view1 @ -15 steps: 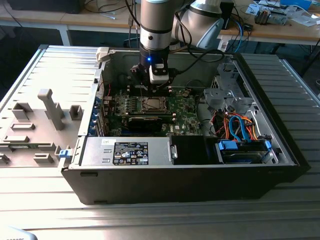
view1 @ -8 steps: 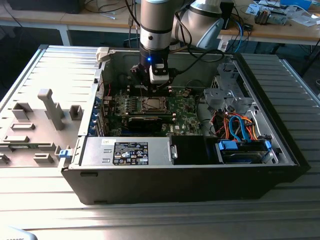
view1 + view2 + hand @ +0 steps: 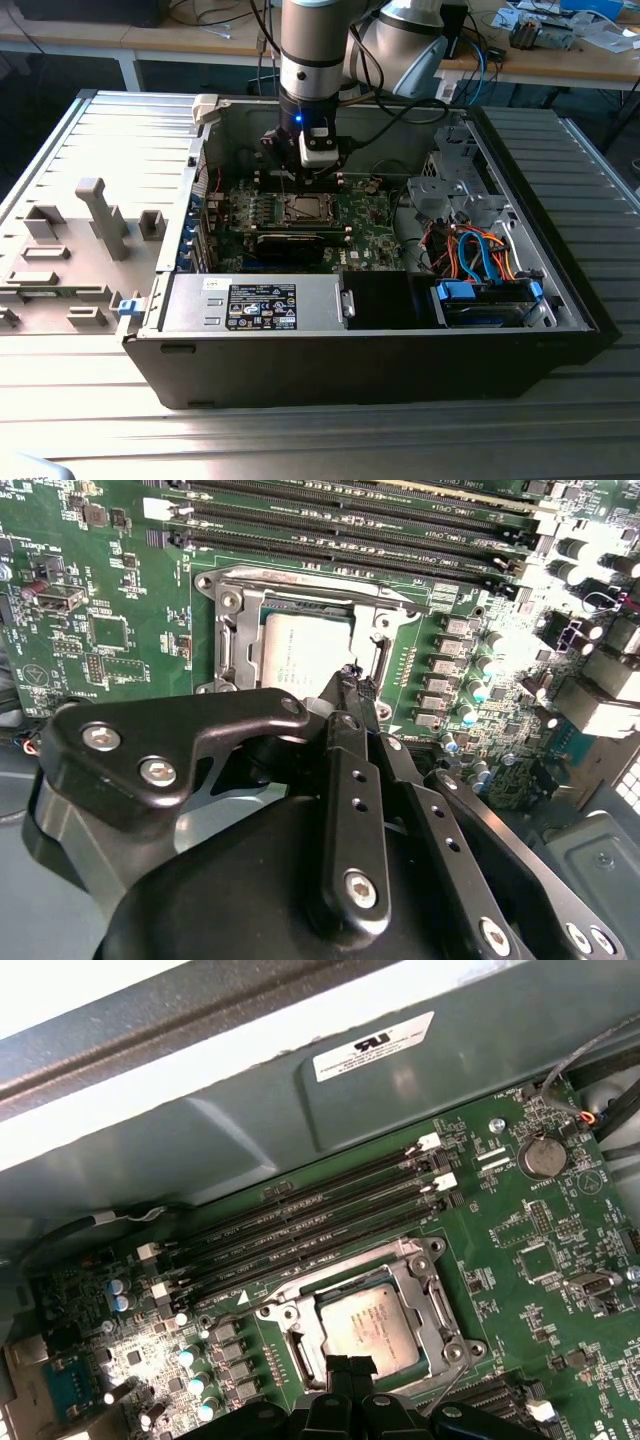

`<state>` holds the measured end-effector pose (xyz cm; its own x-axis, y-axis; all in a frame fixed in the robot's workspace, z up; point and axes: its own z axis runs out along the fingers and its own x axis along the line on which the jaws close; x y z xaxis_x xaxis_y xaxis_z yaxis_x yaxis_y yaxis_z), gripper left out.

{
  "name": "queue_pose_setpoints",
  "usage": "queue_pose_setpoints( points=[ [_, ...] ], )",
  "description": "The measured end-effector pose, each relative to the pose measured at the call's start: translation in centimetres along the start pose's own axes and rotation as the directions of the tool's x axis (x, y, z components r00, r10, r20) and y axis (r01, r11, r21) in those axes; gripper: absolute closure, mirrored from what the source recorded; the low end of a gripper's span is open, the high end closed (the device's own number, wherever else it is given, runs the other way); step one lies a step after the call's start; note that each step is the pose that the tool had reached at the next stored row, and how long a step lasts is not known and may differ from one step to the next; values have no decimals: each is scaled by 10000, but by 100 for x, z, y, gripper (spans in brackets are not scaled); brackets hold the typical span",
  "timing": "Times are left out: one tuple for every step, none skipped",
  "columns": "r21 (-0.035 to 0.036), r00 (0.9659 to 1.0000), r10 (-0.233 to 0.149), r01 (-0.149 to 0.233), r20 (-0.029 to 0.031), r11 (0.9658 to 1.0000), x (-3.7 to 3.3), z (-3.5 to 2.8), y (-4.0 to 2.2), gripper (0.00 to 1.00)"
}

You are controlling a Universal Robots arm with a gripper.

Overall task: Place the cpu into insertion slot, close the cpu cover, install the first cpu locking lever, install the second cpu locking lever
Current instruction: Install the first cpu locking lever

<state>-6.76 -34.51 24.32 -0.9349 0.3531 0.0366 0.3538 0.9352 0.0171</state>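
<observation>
The cpu (image 3: 368, 1332) lies flat in the insertion slot (image 3: 285, 1312) on the green motherboard, its dull silver top showing through the cut-out. The cpu cover (image 3: 425, 1278) lies down over it as a silvery frame around the chip. My gripper (image 3: 350, 1368) hangs just above the socket's edge, its black fingers pressed together and shut with nothing seen between them. In the second wrist view the gripper (image 3: 348, 678) tips sit at the cpu's (image 3: 300, 650) edge, over the cover (image 3: 240, 630). A thin lever rod (image 3: 450, 1380) slants off the socket's corner. In the exterior view the gripper (image 3: 316, 172) stands over the cpu (image 3: 303, 208).
Long black memory slots (image 3: 300, 1230) run beside the socket. A silver power-supply box (image 3: 255, 302) with a black label sits at the case's front, and a blue drive cage (image 3: 487, 300) with orange and blue cables (image 3: 470, 245) at the exterior view's right. Case walls (image 3: 205, 160) surround the board.
</observation>
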Motion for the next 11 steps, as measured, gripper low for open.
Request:
queue_pose_setpoints(
  points=[
    [-4, 10000, -7, 7, -2, 10000, 0, 0, 0, 89],
    [-10, 10000, -22, 22, -4, 10000, 0, 0, 0, 89],
    [-18, 10000, -40, 40, -8, 10000, 0, 0, -1, 89],
    [-27, 10000, -54, 54, -12, 10000, -1, 0, -2, 89],
    [-36, 10000, -68, 68, -16, 10000, -1, 0, -2, 89],
    [-50, 10000, -86, 86, -21, 10000, -1, 0, -3, 89],
    [-57, 10000, -95, 95, -24, 9999, -1, 0, -3, 89],
    [-61, 9999, -102, 102, -25, 9999, -1, 0, -3, 89],
    [-66, 9999, -115, 115, -28, 9999, -1, 0, -3, 89],
    [-68, 9999, -123, 123, -29, 9999, -1, 0, -3, 89],
    [-70, 9999, -131, 131, -29, 9999, -1, 0, -3, 89]
  ],
)
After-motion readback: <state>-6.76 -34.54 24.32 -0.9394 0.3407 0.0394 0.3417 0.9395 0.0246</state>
